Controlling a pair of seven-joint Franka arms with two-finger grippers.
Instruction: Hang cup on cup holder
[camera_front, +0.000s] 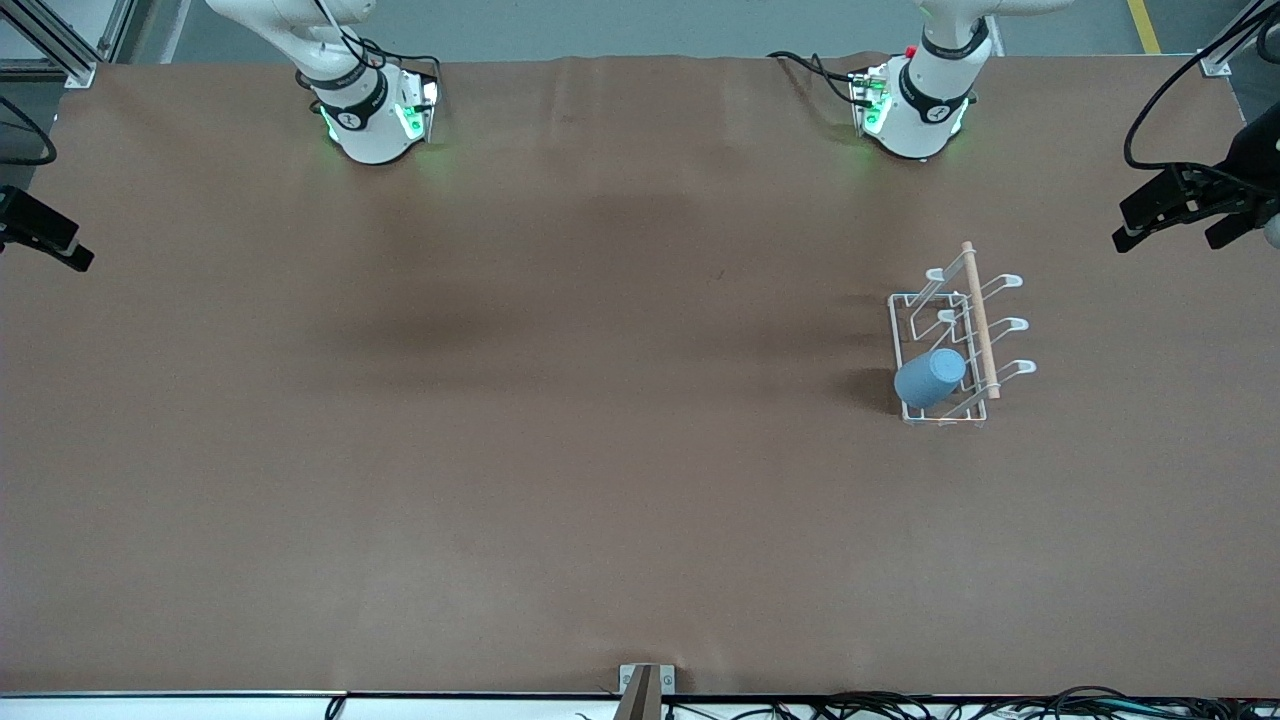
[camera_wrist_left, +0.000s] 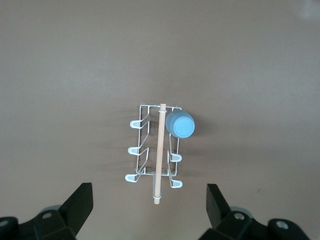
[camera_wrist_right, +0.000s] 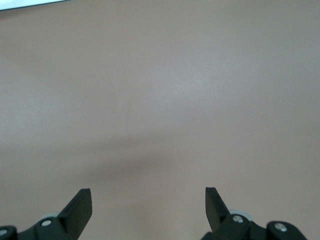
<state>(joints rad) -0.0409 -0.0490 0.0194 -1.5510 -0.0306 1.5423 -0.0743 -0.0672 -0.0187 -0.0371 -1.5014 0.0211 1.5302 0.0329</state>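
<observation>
While my left pincer (camera_wrist_left: 150, 207) hangs spread wide, high over the tabletop (camera_front: 500, 400), the cup (camera_front: 930, 377) sits hooked on the cup holder (camera_front: 955, 345) below it (right pincer (camera_wrist_right: 148, 207) likewise apart, waiting).

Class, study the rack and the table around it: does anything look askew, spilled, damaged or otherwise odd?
Nothing stands out. The light blue cup hangs on a prong of the white wire cup holder, at the end nearer the front camera. The rack stands level. The left gripper and right gripper are open and hold nothing.
</observation>
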